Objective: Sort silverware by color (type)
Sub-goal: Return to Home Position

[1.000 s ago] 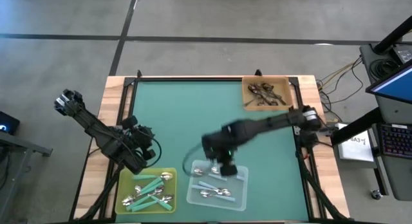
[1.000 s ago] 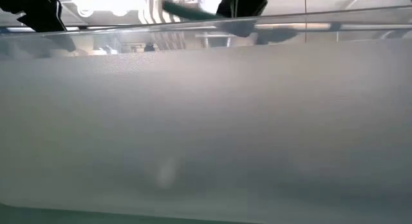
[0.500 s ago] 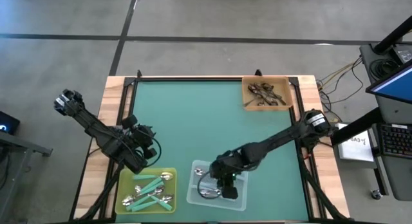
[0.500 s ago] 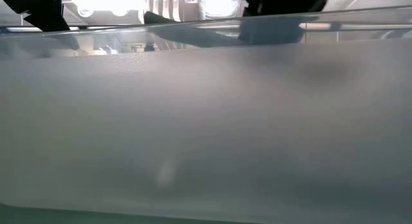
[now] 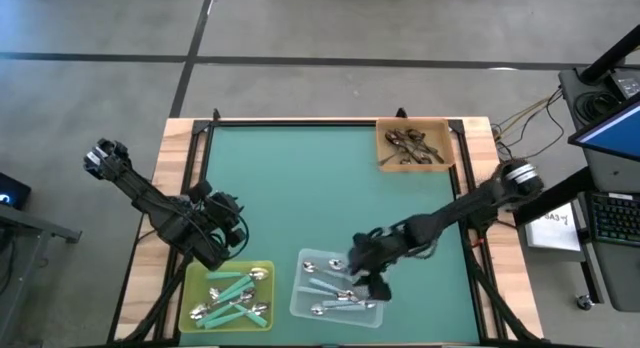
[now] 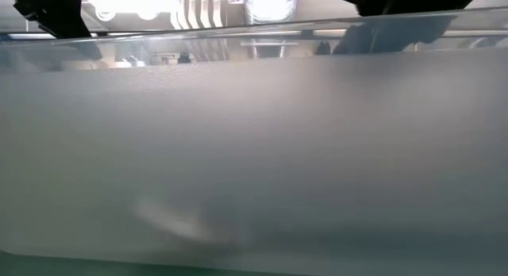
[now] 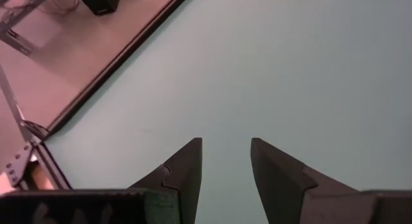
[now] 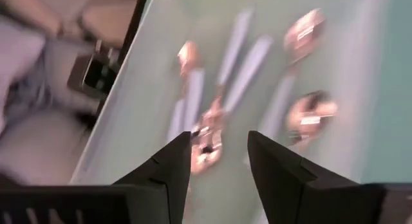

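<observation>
Nearest us, the low view is filled by the frosted wall of the clear square plastic tray [image 5: 298,310], which holds the light-blue-handled spoons with shiny silver bowls [image 5: 335,293]. Just beside it stands the yellow square tray [image 5: 188,288], with the teal-green-handled spoons [image 5: 236,293] heaped in it. The right gripper [image 5: 374,286] hovers over the clear tray's far right corner. In its wrist view its fingers [image 8: 170,166] stand apart with nothing between them, and the blue spoons lie below. The left gripper [image 5: 228,243] waits just beyond the yellow tray, its fingers [image 7: 187,166] likewise parted and empty above the bare green surface [image 5: 320,188]. At the far right corner sits the orange square tray [image 5: 447,138] with the black-handled spoons [image 5: 410,148].

We see no spoon loose on the surface, so we judge the sorting finished. The step in hand looks to be the right arm's return to its rest pose. That calls for lifting the empty fingers above the clear tray's rim, then drawing back toward the right edge without nudging the tray.
</observation>
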Robot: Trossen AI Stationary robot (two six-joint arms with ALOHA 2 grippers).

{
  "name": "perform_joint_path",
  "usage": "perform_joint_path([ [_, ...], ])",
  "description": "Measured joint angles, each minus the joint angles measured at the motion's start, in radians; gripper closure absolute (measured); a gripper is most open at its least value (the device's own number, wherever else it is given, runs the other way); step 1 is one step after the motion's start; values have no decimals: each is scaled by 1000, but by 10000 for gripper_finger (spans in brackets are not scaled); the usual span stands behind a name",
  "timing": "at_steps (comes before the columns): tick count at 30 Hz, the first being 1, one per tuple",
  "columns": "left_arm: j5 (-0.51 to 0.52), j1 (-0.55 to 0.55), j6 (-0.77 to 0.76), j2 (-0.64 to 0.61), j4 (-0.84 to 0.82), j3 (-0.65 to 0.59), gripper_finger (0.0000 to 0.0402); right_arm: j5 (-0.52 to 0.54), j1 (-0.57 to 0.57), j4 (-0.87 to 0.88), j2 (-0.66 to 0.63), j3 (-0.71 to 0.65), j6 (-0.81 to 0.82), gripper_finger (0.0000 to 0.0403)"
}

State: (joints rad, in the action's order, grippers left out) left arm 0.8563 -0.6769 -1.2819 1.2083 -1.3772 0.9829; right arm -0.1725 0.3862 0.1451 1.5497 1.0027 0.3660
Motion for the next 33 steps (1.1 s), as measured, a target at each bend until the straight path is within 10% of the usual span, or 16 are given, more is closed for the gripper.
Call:
perform_joint_path([
  [15,179,8,-62,8,22,0,284,705,45,-276,-784,-664,-122,291],
  [33,185,10,-29,8,23,0,284,582,-132,-435,-1285,-990,-216,296],
])
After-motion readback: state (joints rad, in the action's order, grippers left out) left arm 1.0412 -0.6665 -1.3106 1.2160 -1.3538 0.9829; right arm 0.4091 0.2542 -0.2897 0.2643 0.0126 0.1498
